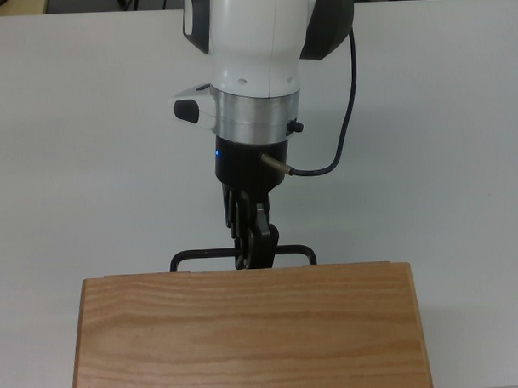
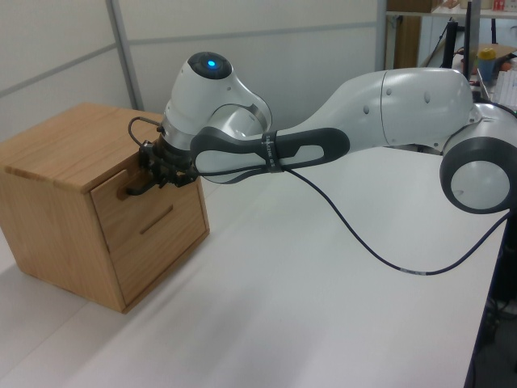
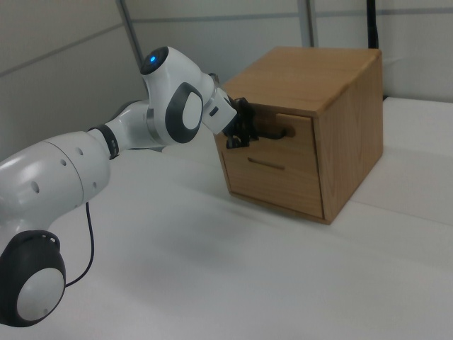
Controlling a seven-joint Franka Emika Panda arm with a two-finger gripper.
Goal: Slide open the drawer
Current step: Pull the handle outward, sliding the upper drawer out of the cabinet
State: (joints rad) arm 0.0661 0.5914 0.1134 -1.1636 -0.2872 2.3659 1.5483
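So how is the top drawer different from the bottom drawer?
The top drawer has a black bar handle that sticks out from its front, while the bottom drawer shows only a thin slot-like pull. The gripper is at the top drawer's handle; nothing is at the bottom drawer. The bottom drawer's front looks about as tall as the top one's. Both are light wood, in the same cabinet.

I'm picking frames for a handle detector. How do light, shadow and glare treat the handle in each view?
Top view: the handle is dark and crisp on the pale table, partly hidden by the gripper. Left view: handle in shade under the cabinet top. Right view: even light, no glare on the handle.
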